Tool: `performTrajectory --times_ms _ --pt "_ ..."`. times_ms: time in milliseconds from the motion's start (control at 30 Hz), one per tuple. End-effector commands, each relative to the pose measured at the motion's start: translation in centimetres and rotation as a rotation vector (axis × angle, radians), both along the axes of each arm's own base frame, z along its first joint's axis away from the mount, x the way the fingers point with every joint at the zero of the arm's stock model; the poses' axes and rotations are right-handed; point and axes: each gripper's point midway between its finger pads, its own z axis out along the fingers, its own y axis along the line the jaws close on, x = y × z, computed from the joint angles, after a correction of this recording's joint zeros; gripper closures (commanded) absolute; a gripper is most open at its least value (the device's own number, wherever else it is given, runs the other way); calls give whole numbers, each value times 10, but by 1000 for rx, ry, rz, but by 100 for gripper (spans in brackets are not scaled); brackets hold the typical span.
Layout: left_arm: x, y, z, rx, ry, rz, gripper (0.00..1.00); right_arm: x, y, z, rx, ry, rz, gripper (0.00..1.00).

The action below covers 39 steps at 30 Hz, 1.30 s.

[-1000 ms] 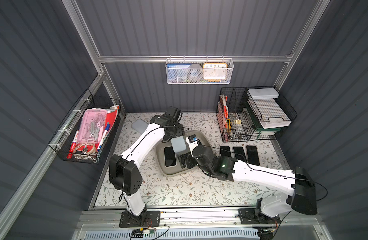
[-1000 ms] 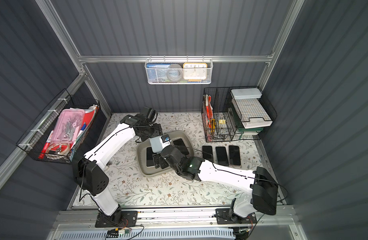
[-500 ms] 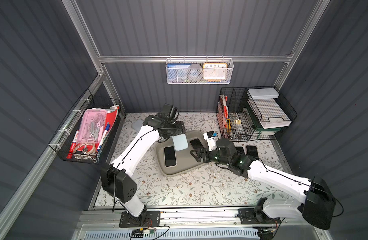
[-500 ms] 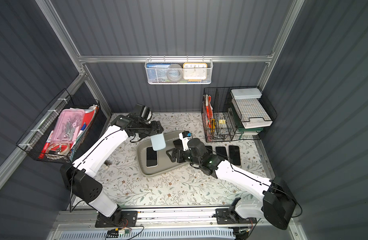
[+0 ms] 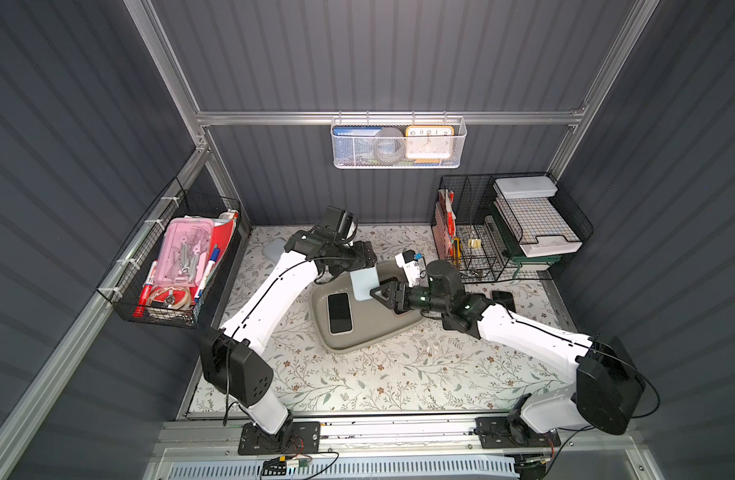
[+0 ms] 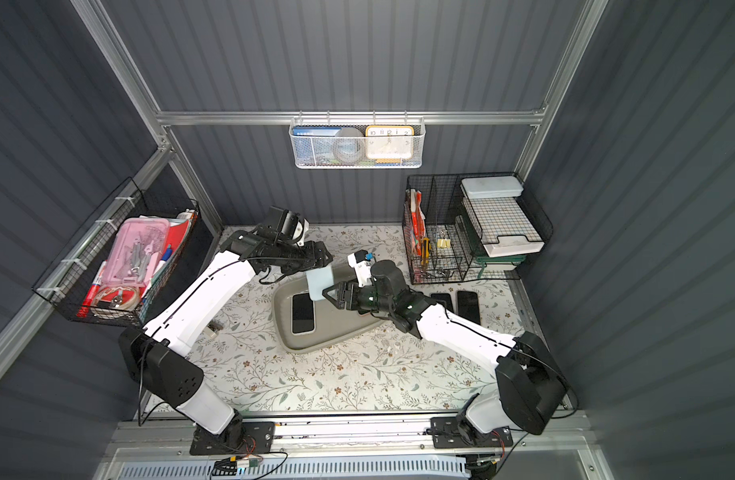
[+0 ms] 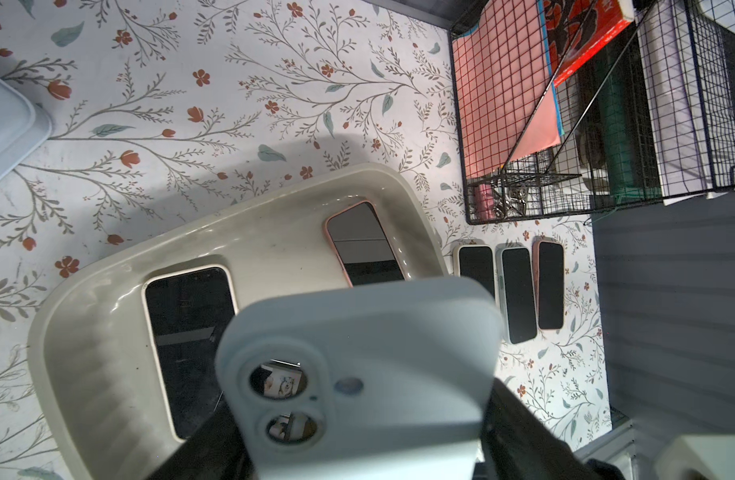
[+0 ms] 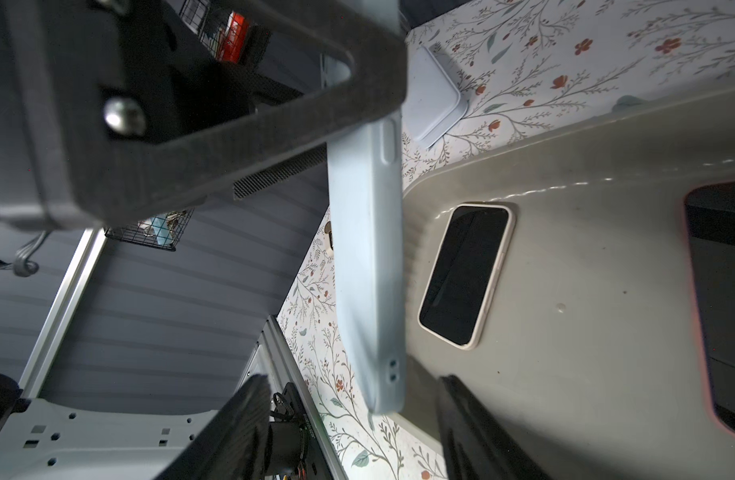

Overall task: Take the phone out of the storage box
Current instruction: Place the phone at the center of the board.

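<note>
Pinching the pale blue phone [image 5: 362, 286], the left tool [image 5: 362, 269] held it clear above the storage box [image 5: 378, 330] — the right tool [image 5: 378, 294] flanked its free end, jaws spread. Outside, three phones [image 7: 519, 291] lay on the surface [image 5: 357, 382]; the white-cased phone [image 5: 340, 311] and pink-cased phone [image 7: 363, 245] sat inside — yet to come out.

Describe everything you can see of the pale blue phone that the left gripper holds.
The phone wears a matte pale blue case, soft-looking, with rounded corners. Its back shows two round lens holes and a small flash hole; one long edge has a slim button and two tiny holes. It hangs above the storage box, touching nothing below. The left gripper clamps its long edges near the lenses; the open right gripper straddles its free end, gaps showing.
</note>
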Motion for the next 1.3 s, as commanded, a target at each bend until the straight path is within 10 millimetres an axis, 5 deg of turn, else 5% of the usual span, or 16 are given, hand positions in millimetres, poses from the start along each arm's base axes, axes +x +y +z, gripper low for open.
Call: performTrajectory --times_ms 0,200,300,367,467,533,700,900,1267 --pt "-5 -9 25 -58 -59 -60 76 7 12 15 68 -13 35 37" --pt "-6 -15 28 -76 -60 -89 76 18 23 15 92 -14 52 52" --pt "-6 -18 29 -89 -58 -106 72 22 23 14 86 -23 48 69" --pt "-7 -20 30 -96 -55 -117 60 24 21 14 74 -35 29 80" --pt "-8 -23 31 -107 -51 -127 28 26 16 15 42 -62 8 93" --pt "-9 -24 32 -113 -53 -135 17 28 12 15 9 -83 -2 100" --pt "-13 -24 60 -214 -111 -90 1 29 -1 10 -151 -168 -24 100" --pt "-17 -11 95 -286 -150 29 1 34 -31 -4 -482 -355 -108 100" --pt "-12 -13 67 -240 -1 82 9 46 -44 2 -983 -822 -248 100"
